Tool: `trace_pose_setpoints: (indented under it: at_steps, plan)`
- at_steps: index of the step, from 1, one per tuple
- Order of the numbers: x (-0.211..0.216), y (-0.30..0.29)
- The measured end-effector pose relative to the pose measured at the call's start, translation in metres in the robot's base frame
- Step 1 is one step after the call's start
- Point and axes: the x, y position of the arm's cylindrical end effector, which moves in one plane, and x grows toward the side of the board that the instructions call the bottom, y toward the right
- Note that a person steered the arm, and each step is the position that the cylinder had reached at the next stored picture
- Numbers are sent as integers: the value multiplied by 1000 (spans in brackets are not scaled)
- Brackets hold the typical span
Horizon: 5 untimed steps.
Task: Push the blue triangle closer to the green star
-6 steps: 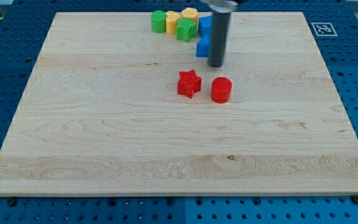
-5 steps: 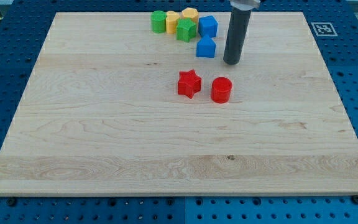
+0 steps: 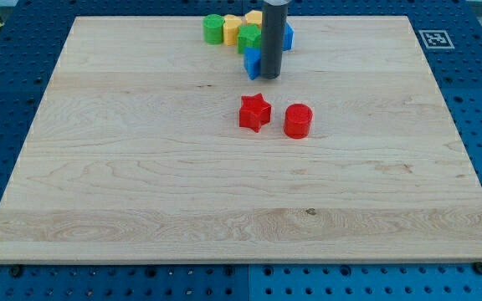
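The blue triangle (image 3: 251,63) lies near the view's top centre, just below the green star (image 3: 247,38), close to it or touching. My dark rod stands upright against the triangle's right side and hides part of it. My tip (image 3: 271,78) rests on the board at the triangle's lower right. The rod also covers the right part of the green star and most of a blue cube (image 3: 288,35).
A green cylinder (image 3: 214,28) and two yellow blocks (image 3: 232,27) (image 3: 253,17) sit in the cluster at the top edge. A red star (image 3: 255,112) and a red cylinder (image 3: 298,120) lie below my tip. The blue surface beside the wooden board (image 3: 141,184) has a marker tag (image 3: 435,38) at the top right.
My tip swung from the triangle's right side leftward against it. The blue triangle slid left, ending right under the green star. The rod now covers the blue cube.
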Motion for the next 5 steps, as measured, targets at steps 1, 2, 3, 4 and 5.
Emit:
trace_pose_setpoints:
  at_steps: [1,2,3,4,5]
  plan:
    - [0,-1]
    - [-2,-4]
    - [-3,-8]
    - [-3,-9]
    - [-3,-24]
